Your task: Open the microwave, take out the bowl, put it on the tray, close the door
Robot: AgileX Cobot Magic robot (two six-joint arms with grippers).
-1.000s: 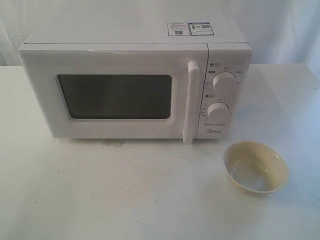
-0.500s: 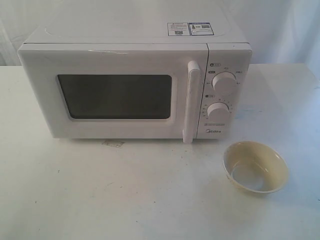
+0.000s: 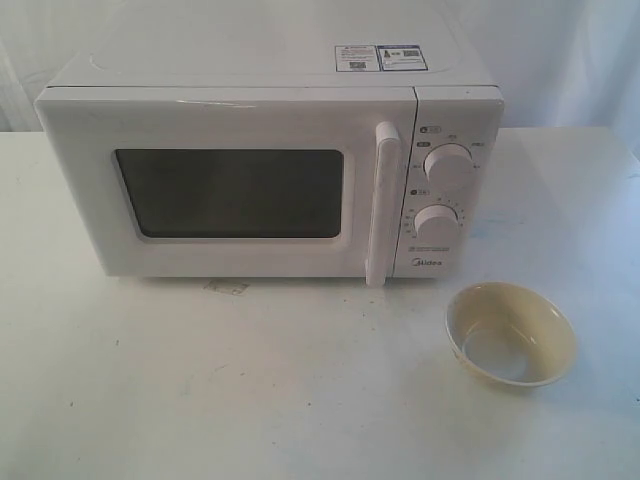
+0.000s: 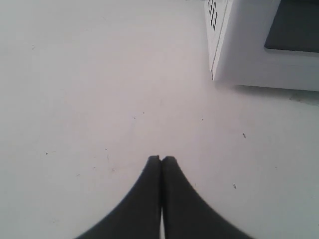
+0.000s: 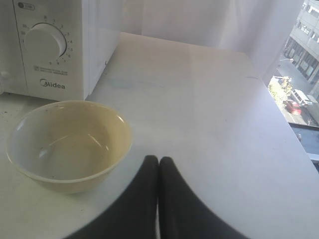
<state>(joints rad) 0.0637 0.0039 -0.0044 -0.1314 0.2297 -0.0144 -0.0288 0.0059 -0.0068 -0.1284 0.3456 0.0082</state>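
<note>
The white microwave (image 3: pixel 270 165) stands at the back of the table, and its door (image 3: pixel 225 185) with the dark window and vertical bar handle (image 3: pixel 381 205) is closed. A cream bowl (image 3: pixel 510 333) sits upright and empty on the bare table in front of the knob panel (image 3: pixel 445 195); it also shows in the right wrist view as the bowl (image 5: pixel 67 144). No tray shows. My right gripper (image 5: pixel 158 160) is shut and empty, just beside the bowl. My left gripper (image 4: pixel 161 159) is shut and empty over bare table near the microwave's corner (image 4: pixel 219 59). Neither arm appears in the exterior view.
The white table (image 3: pixel 250 380) stretches in front of the microwave. A small patch of tape (image 3: pixel 227 288) lies under the door's lower edge. White curtains hang behind, and a window (image 5: pixel 299 74) lies beyond the table's right edge.
</note>
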